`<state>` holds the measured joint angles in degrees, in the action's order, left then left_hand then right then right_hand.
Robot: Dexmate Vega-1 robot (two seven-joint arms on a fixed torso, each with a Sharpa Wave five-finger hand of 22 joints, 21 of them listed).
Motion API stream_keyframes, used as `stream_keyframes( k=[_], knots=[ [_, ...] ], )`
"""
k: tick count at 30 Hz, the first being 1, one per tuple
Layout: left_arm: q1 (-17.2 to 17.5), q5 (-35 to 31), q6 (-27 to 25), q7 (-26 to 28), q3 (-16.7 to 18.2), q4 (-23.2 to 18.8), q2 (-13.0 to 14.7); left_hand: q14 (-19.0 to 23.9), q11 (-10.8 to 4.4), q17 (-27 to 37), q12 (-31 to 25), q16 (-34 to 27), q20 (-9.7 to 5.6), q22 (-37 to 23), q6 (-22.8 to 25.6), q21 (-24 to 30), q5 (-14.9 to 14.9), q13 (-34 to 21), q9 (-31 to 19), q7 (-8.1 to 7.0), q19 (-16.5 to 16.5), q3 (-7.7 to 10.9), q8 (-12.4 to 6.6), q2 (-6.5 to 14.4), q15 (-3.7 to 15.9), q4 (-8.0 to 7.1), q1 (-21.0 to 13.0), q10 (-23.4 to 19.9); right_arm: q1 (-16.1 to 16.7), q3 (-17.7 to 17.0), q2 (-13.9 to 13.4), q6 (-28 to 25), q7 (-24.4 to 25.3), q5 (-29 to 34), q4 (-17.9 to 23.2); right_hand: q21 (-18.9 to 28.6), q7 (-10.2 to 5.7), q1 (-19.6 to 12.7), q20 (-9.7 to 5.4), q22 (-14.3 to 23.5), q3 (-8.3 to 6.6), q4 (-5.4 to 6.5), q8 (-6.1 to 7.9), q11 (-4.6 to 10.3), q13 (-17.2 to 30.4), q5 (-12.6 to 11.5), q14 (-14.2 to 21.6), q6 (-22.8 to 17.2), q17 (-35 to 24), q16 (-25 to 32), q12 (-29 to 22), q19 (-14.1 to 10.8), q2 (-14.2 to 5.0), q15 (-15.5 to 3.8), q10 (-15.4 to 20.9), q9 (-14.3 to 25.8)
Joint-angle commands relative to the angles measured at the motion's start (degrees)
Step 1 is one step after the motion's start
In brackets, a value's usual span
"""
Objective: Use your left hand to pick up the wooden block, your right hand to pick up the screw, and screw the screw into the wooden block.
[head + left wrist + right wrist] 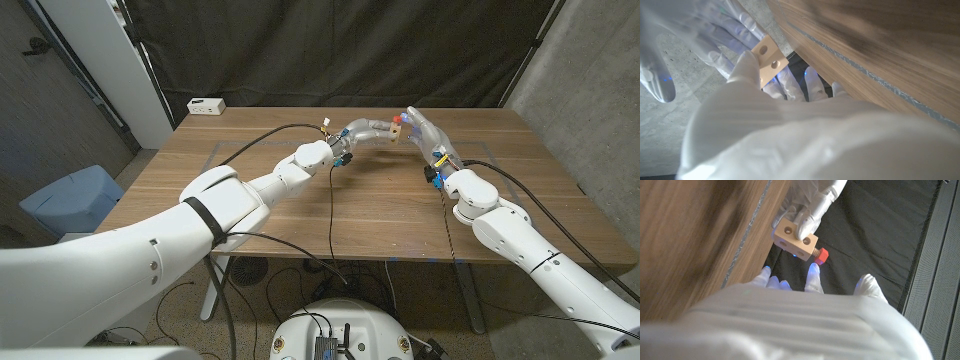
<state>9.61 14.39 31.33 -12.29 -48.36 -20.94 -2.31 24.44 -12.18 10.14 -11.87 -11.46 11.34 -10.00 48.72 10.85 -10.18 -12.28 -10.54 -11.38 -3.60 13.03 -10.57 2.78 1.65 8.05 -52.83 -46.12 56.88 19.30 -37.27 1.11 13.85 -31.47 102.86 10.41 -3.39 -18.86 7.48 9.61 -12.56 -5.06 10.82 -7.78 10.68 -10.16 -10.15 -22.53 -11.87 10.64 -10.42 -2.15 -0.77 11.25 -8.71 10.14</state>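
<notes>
- The left hand (362, 131) is raised above the far middle of the tabletop (300, 215); its fingers (807, 217) pinch the wooden block (795, 240).
- In the right wrist view the wooden block is a short cuboid with round holes on its faces, and it is held clear of the tabletop.
- The screw (820, 256) has a red head and sits in one end face of the block. Its axis runs out from that face, toward the right hand (428, 135).
- The fingers (813, 275) of the right hand are spread and reach toward the screw head; I cannot tell whether they touch it.
- A white box (206, 105) lies at the far left edge of the tabletop.
</notes>
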Motion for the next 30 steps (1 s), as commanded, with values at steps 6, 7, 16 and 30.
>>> stream_keyframes(
  k=[6,7,16,30],
  knots=[
    [-0.49,0.47,-2.34,0.29,-0.3,0.17,-0.14,-0.25,0.0,0.15,0.01,0.09,0.4,-0.07,0.35,0.2,-0.35,0.0,-0.21,-0.05,-0.01,0.46,-0.33,0.07,0.03,0.17,0.32,0.08,-1.03,0.66,0.4,-0.15,-0.63,-0.32,-0.96,0.37,0.09,0.39,0.08,0.16,0.19,-0.03,0.25,-0.3,-0.07,-0.05,-3.08,-0.83,-0.04,0.6,-0.42,0.21,-0.33,-0.21,-0.39,0.03],
    [-0.56,0.49,-2.62,0.37,-0.32,0.19,-0.15,-0.25,0.01,0.14,0.0,0.09,0.38,-0.07,0.35,0.2,-0.35,0.0,-0.21,-0.07,-0.01,0.46,-0.33,0.06,0.04,0.18,0.32,0.07,-1.18,0.78,0.41,-0.3,-0.6,-0.22,-1.0,0.38,0.1,0.39,0.09,0.16,0.18,-0.03,0.25,-0.3,-0.07,-0.06,-3.08,-0.86,-0.04,0.61,-0.42,0.21,-0.35,-0.24,-0.39,0.03],
    [-0.86,0.78,-3.75,0.45,-0.55,0.24,-0.2,-0.27,0.01,0.16,0.01,0.09,0.43,-0.07,0.32,0.21,-0.34,0.0,-0.22,-0.02,-0.04,0.48,-0.32,0.1,0.0,0.15,0.37,0.08,-1.4,1.0,0.45,-0.66,-0.65,-0.34,-0.99,0.47,0.04,0.38,0.12,0.15,0.14,-0.08,0.23,-0.38,-0.08,-0.08,-3.07,-0.99,-0.01,0.64,-0.46,0.0,-0.49,-0.22,-0.39,0.03],
    [-0.67,0.87,-3.01,0.44,-0.68,0.2,-0.19,-0.2,0.0,0.15,0.0,0.06,0.43,-0.07,0.36,0.23,-0.35,0.0,-0.22,0.02,-0.08,0.55,-0.34,0.1,-0.02,0.22,0.28,0.07,-0.65,1.0,0.02,-0.84,-0.51,-0.4,-0.18,0.54,-0.14,0.35,0.19,0.15,0.06,-0.18,0.2,-0.36,-0.08,-0.11,-3.08,-1.2,0.03,0.67,-0.48,-0.22,-0.72,-0.24,-0.44,0.04]
  ],
)
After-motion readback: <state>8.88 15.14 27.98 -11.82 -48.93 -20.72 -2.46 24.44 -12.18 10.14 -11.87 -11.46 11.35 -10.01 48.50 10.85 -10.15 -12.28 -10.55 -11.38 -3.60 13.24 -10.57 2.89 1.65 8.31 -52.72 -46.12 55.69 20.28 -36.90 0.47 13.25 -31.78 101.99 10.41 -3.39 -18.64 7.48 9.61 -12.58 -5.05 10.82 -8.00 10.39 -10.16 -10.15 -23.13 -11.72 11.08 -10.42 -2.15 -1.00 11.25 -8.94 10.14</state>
